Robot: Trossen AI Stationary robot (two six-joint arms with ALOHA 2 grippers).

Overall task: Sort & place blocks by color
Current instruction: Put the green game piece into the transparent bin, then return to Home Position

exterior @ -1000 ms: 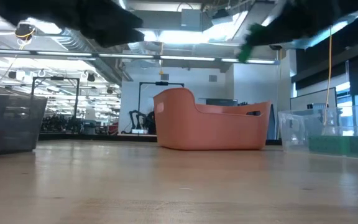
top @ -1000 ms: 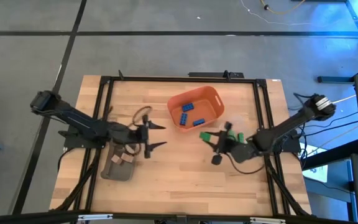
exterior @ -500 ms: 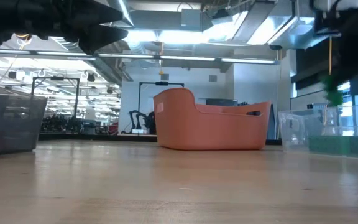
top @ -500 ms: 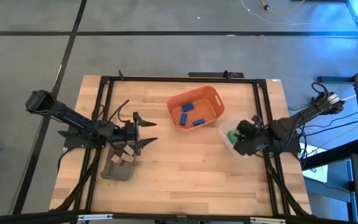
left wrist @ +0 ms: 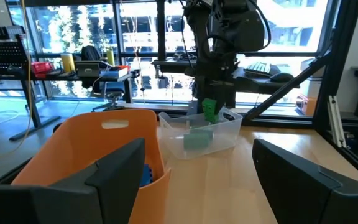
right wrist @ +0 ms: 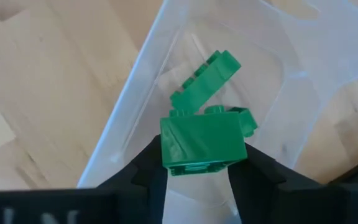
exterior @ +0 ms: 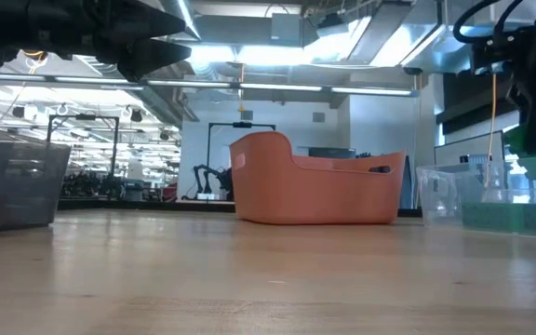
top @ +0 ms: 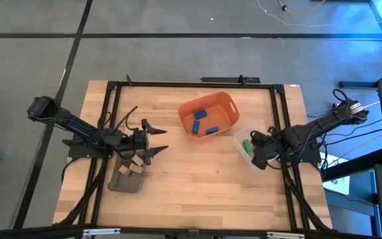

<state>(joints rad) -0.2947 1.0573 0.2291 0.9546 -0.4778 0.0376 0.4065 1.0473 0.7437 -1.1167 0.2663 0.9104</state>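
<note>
No readable text, labels, brands, numbers or signs in any view.

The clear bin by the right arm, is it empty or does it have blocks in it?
Not empty. The clear bin holds a green block; the right gripper holds another green block above it.

Green blocks (right wrist: 202, 146) over clear bin, blue blocks (top: 199, 120) in orange bin.

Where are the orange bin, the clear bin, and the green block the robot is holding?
orange bin (top: 225, 101): high view, its rim.
clear bin (left wrist: 229, 132): left wrist view, its wall.
green block (right wrist: 202, 141): right wrist view, its flat face.
</note>
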